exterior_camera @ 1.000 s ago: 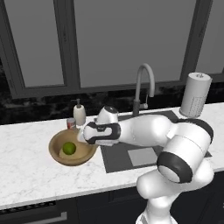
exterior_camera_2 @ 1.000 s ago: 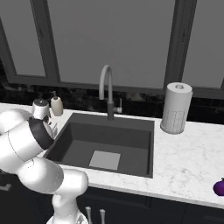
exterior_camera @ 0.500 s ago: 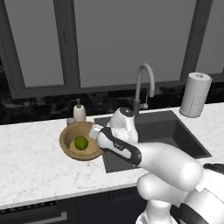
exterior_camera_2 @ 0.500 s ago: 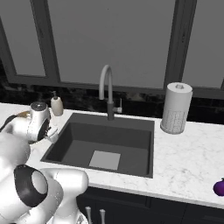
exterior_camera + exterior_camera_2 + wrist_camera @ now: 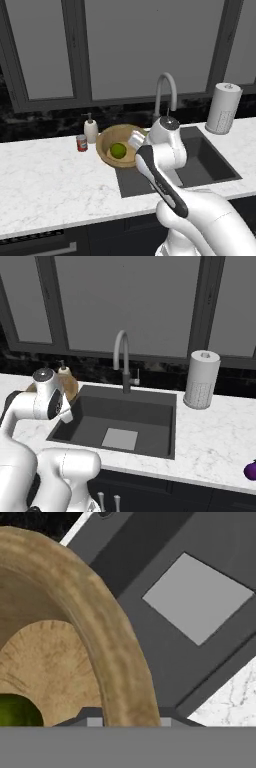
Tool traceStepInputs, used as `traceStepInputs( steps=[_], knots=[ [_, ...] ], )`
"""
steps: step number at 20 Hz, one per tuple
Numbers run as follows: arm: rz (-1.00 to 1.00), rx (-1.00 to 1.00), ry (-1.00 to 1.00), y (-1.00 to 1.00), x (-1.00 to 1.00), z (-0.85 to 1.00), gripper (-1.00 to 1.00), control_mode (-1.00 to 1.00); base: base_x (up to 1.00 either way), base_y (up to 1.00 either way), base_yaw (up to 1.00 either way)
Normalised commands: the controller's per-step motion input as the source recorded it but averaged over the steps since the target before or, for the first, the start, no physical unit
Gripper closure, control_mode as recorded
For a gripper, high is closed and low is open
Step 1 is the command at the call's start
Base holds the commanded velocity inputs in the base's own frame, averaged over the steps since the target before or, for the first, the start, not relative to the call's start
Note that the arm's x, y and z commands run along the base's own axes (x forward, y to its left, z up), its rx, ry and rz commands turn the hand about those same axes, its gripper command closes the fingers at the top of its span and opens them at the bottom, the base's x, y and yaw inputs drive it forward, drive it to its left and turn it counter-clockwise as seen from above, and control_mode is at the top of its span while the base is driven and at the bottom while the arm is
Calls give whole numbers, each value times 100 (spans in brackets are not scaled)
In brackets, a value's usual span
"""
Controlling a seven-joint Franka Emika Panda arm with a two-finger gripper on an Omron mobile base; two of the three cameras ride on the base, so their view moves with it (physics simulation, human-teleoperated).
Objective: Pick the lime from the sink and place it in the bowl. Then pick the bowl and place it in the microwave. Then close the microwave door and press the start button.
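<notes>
Your claw (image 5: 125, 722) is sitting at the near rim of the bowl (image 5: 107, 143), one fingertip on each side of the wooden wall, clamping the rim. You are seeing the lime (image 5: 118, 150) lying inside the bowl on its lighter bottom. The bowl is held up above the white marble worktop (image 5: 45, 175), partly over the left edge of the sink (image 5: 145, 416). A soap dispenser (image 5: 90, 129) and a small red can (image 5: 81, 143) are standing just left of the bowl.
</notes>
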Motion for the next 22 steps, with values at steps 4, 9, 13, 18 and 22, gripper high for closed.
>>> traceStepInputs(
  steps=[4,9,13,18,22],
  knots=[
    [-50,3,0,-94,-35,48,100,-100,0,0,0],
    [-45,7,4,-88,-40,66,100,-100,0,0,0],
    [-23,14,0,-67,-47,64,100,-100,0,0,0],
    [-6,18,5,-47,-35,62,100,-100,0,0,0],
    [0,16,25,-21,-19,49,100,-100,0,0,0]
  ],
)
